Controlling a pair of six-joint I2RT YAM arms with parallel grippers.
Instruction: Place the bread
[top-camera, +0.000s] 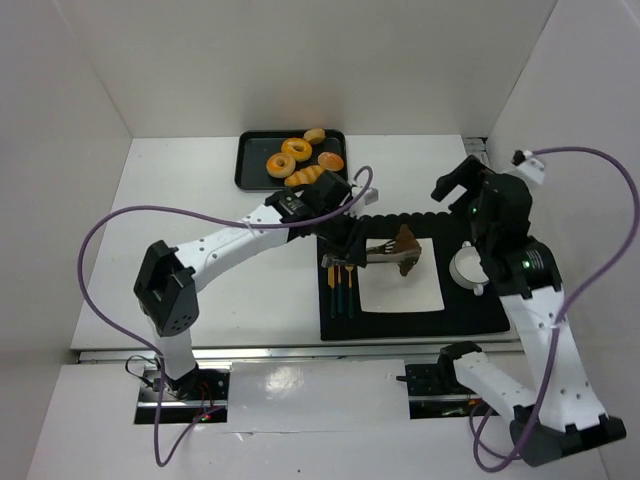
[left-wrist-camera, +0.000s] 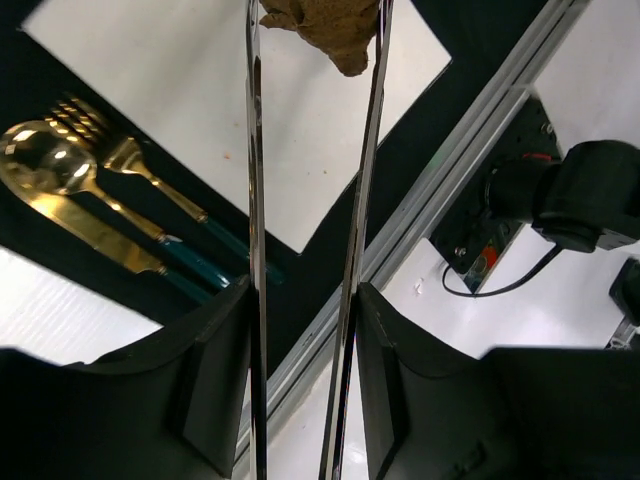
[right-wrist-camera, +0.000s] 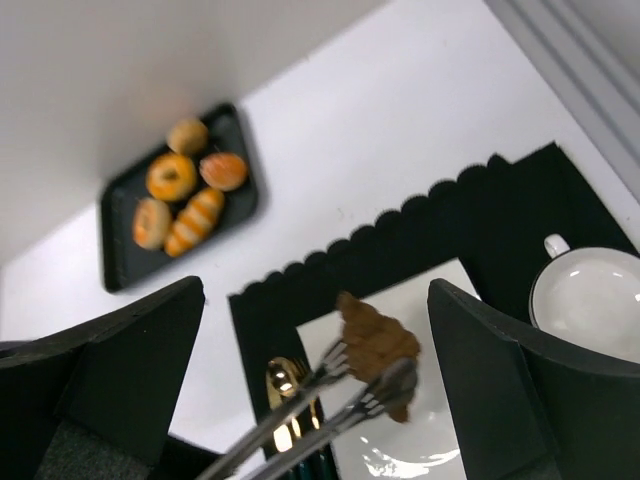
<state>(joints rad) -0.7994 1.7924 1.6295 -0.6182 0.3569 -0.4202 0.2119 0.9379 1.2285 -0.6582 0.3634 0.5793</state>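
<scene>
The bread (top-camera: 405, 243), a dark brown lumpy pastry, is pinched between the tips of metal tongs (top-camera: 378, 256) over the far part of the white square plate (top-camera: 405, 295). My left gripper (top-camera: 345, 240) is shut on the tongs' two arms. In the left wrist view the tongs (left-wrist-camera: 255, 200) run up from the left gripper (left-wrist-camera: 302, 310) to the bread (left-wrist-camera: 335, 30) at the top edge. My right gripper (top-camera: 458, 183) hangs open and holds nothing, off to the right of the plate. In its view the right gripper (right-wrist-camera: 315, 295) looks down on the bread (right-wrist-camera: 375, 345).
A black mat (top-camera: 470, 310) lies under the plate. Gold cutlery with teal handles (top-camera: 340, 290) lies left of the plate, a white cup (top-camera: 470, 268) to its right. At the back, a black tray (top-camera: 250, 160) holds doughnuts (top-camera: 280, 163) and a twisted roll (top-camera: 303, 178).
</scene>
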